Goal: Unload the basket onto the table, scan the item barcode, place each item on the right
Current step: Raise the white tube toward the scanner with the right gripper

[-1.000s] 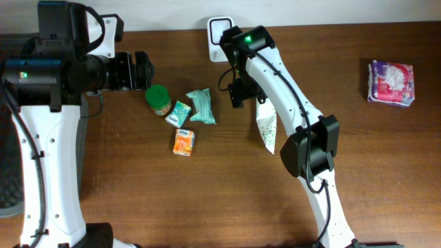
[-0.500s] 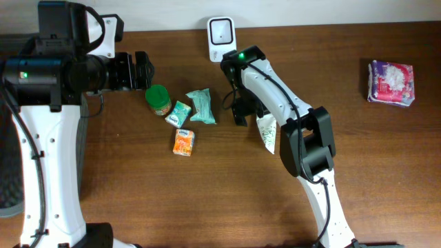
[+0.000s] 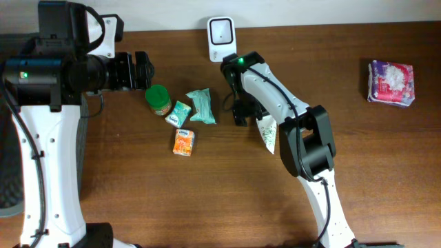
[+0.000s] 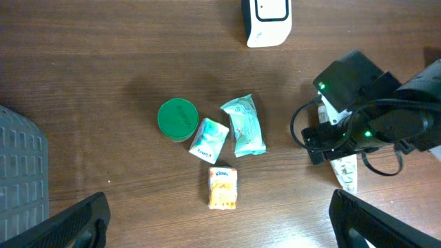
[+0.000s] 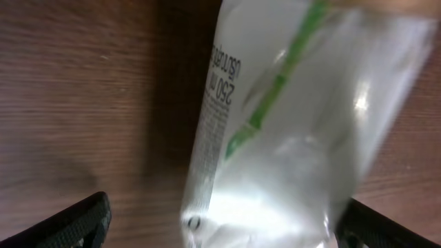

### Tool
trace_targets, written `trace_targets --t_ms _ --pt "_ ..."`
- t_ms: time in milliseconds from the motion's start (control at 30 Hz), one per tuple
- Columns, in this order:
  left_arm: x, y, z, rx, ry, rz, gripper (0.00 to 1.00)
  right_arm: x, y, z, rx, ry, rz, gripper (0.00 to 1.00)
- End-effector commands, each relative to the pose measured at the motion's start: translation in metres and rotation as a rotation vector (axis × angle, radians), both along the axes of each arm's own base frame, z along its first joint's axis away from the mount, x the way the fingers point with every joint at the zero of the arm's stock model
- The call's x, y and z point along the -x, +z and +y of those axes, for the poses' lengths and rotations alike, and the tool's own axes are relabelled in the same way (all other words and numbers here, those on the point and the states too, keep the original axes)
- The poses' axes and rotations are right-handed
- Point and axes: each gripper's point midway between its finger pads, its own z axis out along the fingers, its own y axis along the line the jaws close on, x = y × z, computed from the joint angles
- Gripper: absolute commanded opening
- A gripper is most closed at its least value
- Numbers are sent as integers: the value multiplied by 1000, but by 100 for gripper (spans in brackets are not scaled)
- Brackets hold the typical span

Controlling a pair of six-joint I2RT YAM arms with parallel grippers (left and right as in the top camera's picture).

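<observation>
Over near the middle of the table (image 3: 358, 172), your right arm is coming up from the near edge, bending at the elbow and stretching back toward the scanner (image 3: 220, 31). Its wrist is tipping down, so the right gripper (image 5: 227, 226) is hanging low over the top end of the pouch (image 3: 268, 134). Its fingers are standing wide apart at both corners of the wrist view. The pouch is lying flat on the wood between them, and nothing is clamping it as far as I can see.

Your left arm is sitting off at the left edge, forearm level, with the left gripper (image 3: 140, 69) pointing toward the jar (image 3: 158, 98). Its jaws are spread wide too and aren't holding anything.

For writing, the only thing I'm reading is "250 ml" on the pouch, up close in the right wrist view next to a green stripe. The smaller print beside it is too blurry. The carton (image 3: 183, 142) and the packets are carrying print as well, but it's too small to make out.

Here's the count:
- One scanner, white, standing at the far edge.
- One pouch, white and green, lying just in front of the scanner and a little to its right.
- One jar with a green lid.
- Two teal packets, a small one (image 3: 179, 112) and a bigger one (image 3: 202, 105).
- One orange carton.
- One purple pack (image 3: 391, 81), sitting well apart on the far right.
</observation>
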Motion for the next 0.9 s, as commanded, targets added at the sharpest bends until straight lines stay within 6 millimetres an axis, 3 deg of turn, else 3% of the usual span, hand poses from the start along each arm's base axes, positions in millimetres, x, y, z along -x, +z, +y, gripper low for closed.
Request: trace_targets --t_ms 0,33,67,100,167,233,333,400,467,567,600,733,867 --pt "-1 1 0 7 5 -3 99 1 -7 -7 49 6 -15 75" --pt "-1 1 0 7 5 -3 99 -5 -4 -15 99 17 -46 60" --pt "-1 1 0 7 5 -3 99 -9 -2 -19 126 24 -67 56" --pt "-1 1 0 7 5 -3 99 -13 -1 -21 142 28 -86 40" --pt "-1 1 0 7 5 -3 99 -18 2 -22 148 30 -104 25" --pt "-1 1 0 7 5 -3 99 -20 10 -15 110 43 -100 18" --pt "-1 1 0 7 5 -3 99 -20 29 18 -161 71 -30 16" --pt "-1 1 0 7 5 -3 99 -19 44 42 -455 70 39 15" --pt "-1 1 0 7 5 -3 99 -18 61 55 -765 52 107 15" --pt "-1 1 0 7 5 -3 99 -27 108 60 -1198 5 119 13" --pt "-1 1 0 7 5 -3 99 -30 115 59 -1250 -13 114 8" --pt "-1 1 0 7 5 -3 99 -35 121 53 -1299 -40 103 6" --pt "-1 1 0 7 5 -3 99 -38 151 69 -1496 -43 103 4"
